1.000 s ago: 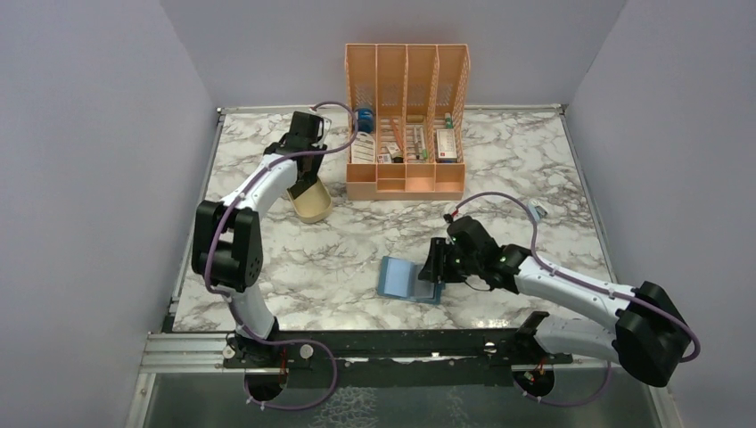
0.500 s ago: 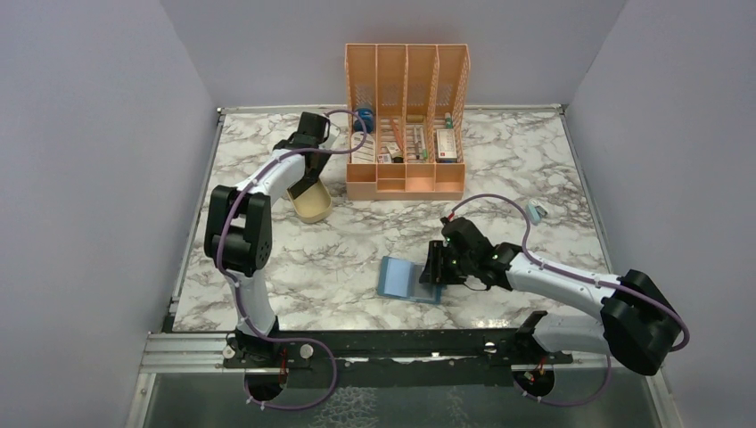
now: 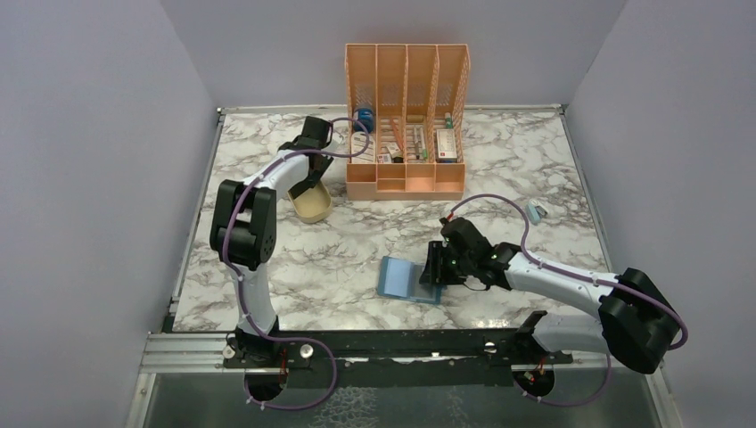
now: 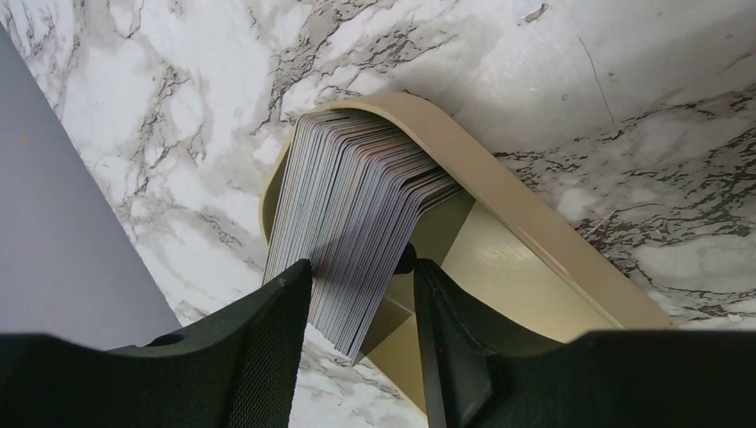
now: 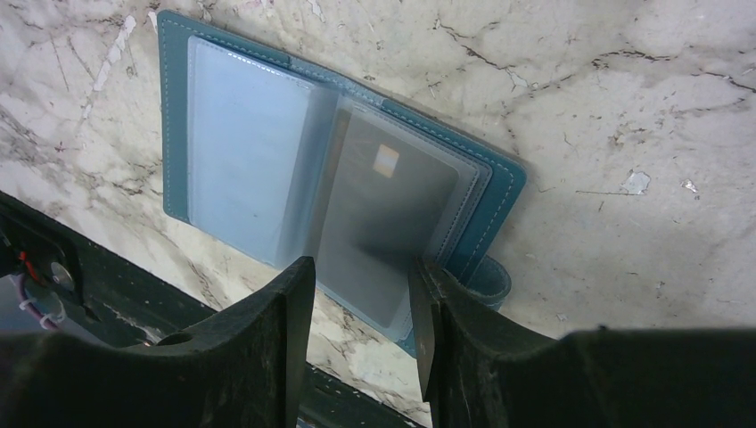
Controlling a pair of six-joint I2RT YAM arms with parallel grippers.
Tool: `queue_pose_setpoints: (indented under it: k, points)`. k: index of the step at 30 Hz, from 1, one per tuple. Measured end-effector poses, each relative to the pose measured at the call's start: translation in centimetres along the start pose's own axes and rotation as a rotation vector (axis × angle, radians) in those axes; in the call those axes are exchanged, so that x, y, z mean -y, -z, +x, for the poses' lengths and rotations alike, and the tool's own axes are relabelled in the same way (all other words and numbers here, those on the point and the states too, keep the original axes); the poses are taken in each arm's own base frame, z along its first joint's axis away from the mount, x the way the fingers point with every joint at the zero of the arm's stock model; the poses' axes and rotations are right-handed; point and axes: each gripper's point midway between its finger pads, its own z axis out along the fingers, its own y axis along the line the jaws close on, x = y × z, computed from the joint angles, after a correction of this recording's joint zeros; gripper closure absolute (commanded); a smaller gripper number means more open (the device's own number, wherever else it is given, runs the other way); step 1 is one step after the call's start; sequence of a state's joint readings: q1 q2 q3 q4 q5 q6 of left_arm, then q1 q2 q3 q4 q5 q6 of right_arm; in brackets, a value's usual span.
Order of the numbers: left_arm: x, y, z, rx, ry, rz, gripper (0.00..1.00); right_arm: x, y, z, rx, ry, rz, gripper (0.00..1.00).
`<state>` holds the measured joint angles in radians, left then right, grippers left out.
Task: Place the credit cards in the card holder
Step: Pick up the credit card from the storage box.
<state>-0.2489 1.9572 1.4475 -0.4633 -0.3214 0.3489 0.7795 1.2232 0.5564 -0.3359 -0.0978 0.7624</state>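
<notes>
A thick stack of grey-edged credit cards (image 4: 357, 196) stands on edge in a beige tray (image 4: 544, 245). My left gripper (image 4: 360, 267) is open, with its fingers on either side of the stack's near corner. The left finger lies against the stack and the right one stands a little off it. From above, this gripper (image 3: 303, 185) hangs over the tray (image 3: 315, 211). The teal card holder (image 5: 499, 192) lies open flat on the marble, with one grey card (image 5: 392, 214) in a clear sleeve. My right gripper (image 5: 363, 263) is open astride that sleeve's near edge, at the holder's (image 3: 398, 278) right end.
An orange slotted organiser (image 3: 406, 116) with small items stands at the back centre. A small light-blue object (image 3: 536, 211) lies near the right wall. Grey walls close off the left, right and back. A black rail (image 3: 383, 348) runs along the near edge.
The left arm's elbow has swung right while its gripper stays over the tray. The right gripper has edged slightly left along the card holder.
</notes>
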Motion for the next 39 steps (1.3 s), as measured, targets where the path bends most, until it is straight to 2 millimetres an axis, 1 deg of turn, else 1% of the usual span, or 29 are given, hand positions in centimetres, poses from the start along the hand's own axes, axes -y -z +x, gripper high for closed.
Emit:
queue_pose_setpoints:
  k: [20, 29, 36, 39]
  points:
    - [-0.7, 0.4, -0.5, -0.01, -0.01, -0.032, 0.71, 0.0, 0.0, 0.0, 0.001, 0.0, -0.001, 0.57]
    - [-0.9, 0.7, -0.9, -0.008, -0.011, -0.034, 0.87, 0.0, 0.0, 0.0, 0.001, 0.0, -0.001, 0.57]
    - [-0.6, 1.3, -1.1, -0.017, -0.014, -0.023, 0.99, 0.0, 0.0, 0.0, 0.0, 0.0, -0.001, 0.57]
    - [-0.3, 1.7, -1.3, -0.02, 0.0, -0.007, 1.0, 0.0, 0.0, 0.0, 0.001, 0.001, -0.001, 0.57]
